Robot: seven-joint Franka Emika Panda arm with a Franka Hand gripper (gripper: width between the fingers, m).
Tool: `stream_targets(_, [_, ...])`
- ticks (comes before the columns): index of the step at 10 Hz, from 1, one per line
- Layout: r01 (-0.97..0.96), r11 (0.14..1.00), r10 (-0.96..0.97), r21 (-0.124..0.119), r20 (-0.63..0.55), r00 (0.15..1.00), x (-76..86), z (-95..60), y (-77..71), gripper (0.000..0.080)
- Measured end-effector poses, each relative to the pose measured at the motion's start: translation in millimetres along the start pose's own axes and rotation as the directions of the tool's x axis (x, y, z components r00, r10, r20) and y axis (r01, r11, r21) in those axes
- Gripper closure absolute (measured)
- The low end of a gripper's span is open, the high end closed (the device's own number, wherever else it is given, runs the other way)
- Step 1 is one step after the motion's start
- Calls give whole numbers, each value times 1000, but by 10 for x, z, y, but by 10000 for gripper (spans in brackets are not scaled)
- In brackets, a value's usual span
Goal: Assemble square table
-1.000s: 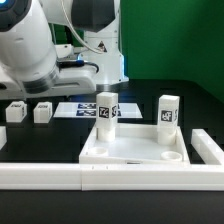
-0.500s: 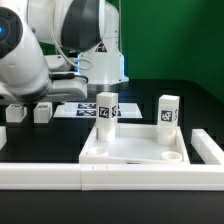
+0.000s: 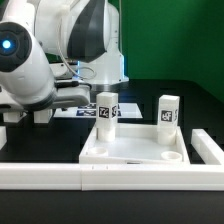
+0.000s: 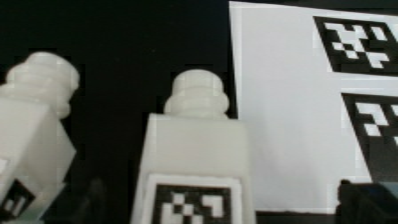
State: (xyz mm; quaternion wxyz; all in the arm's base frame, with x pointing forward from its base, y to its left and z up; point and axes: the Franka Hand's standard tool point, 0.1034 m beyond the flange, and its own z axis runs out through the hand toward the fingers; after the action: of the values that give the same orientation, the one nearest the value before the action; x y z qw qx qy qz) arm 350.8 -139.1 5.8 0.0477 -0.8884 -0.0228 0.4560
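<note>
Nearest in the exterior view runs the white border wall (image 3: 60, 176), which turns back along the exterior view's right. Just behind it the square table slab (image 3: 130, 150) lies flat on the black table (image 3: 195, 100). It has an empty round socket (image 3: 172, 157) at its near corner on the exterior view's right. Two tagged legs stand upright at its far corners, the first upright leg (image 3: 107, 112) on the exterior view's left and the second upright leg (image 3: 168, 112) on the right.

Farther back and to the exterior view's left, my arm (image 3: 40, 60) leans low over the table. The marker board (image 3: 85, 108) peeks out beside it.

In my wrist view, my gripper (image 4: 228, 196) is spread wide, with its dark fingertips (image 4: 86, 196) on either side of a loose leg (image 4: 192, 150) that lies on the table. I cannot tell whether they touch it. A second loose leg (image 4: 36, 110) lies beside the first, with a dark gap between them. The marker board lies on the first leg's other side.
</note>
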Motion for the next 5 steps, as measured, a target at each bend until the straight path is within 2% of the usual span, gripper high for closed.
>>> stream_targets(3, [13, 1000, -12, -8, 2, 1000, 20, 0, -31, 176])
stream_targets(5, [14, 1000, -14, -9, 3, 1000, 22, -2, -37, 517])
